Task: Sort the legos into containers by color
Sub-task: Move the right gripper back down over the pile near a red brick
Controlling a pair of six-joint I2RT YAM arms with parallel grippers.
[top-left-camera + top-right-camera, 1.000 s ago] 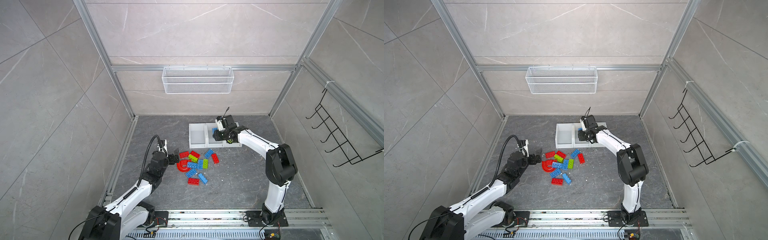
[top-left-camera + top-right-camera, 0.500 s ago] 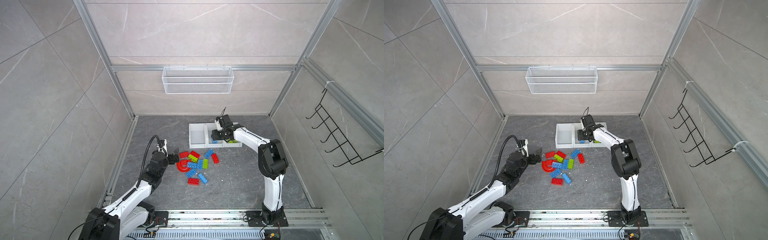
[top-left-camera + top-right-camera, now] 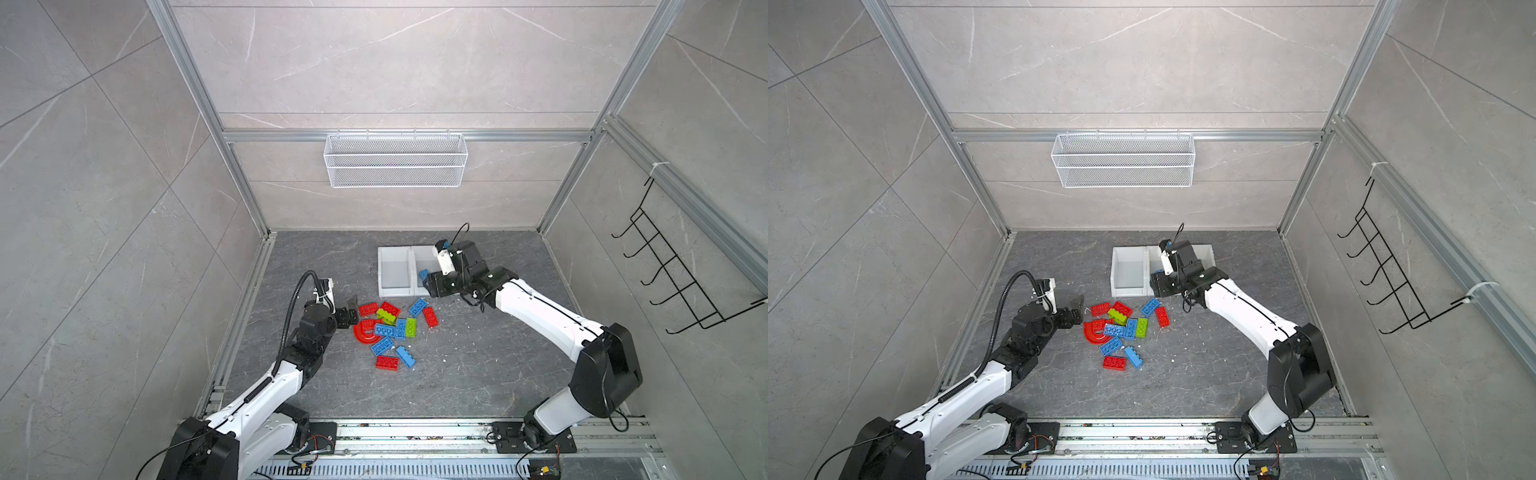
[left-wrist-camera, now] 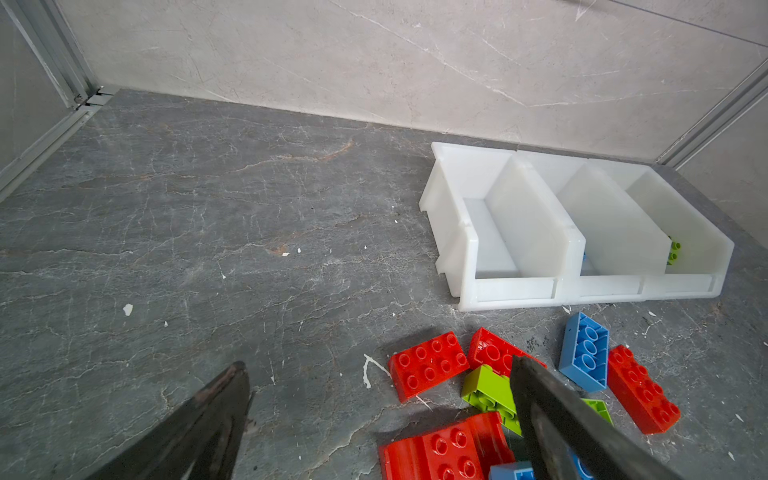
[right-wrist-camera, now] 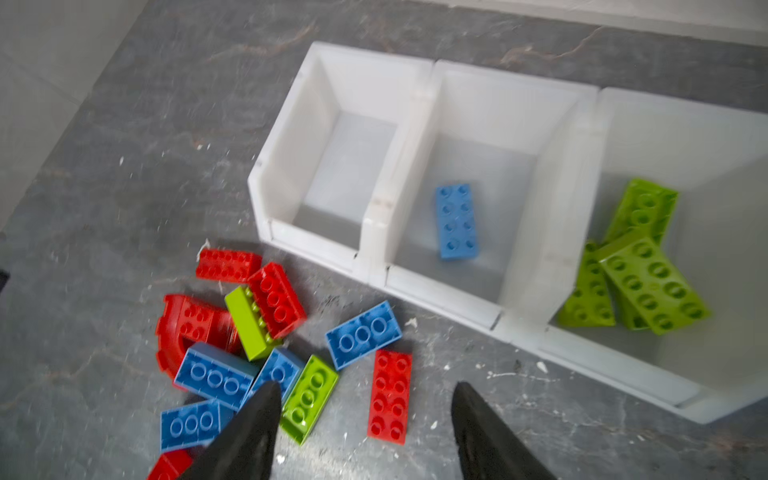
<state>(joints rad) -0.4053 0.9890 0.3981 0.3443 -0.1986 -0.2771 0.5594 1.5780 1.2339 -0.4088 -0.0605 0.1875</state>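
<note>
Twelve-ish bricks (image 3: 390, 330) piled on floor (image 3: 457, 374) by bins (image 4: 515, 291); 1 blue brick (image 5: 456, 221) in mid bin, green bricks (image 5: 642, 270) in end bin. Left gripper (image 4: 376, 362) wide, right gripper (image 5: 365, 386) apart, both empty. Risk: red & green touch, so a pinch may grab 2 colours.

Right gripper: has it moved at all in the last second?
Yes. The right gripper has pulled back from over the middle bin to its front wall, nearer the loose legos.
</note>
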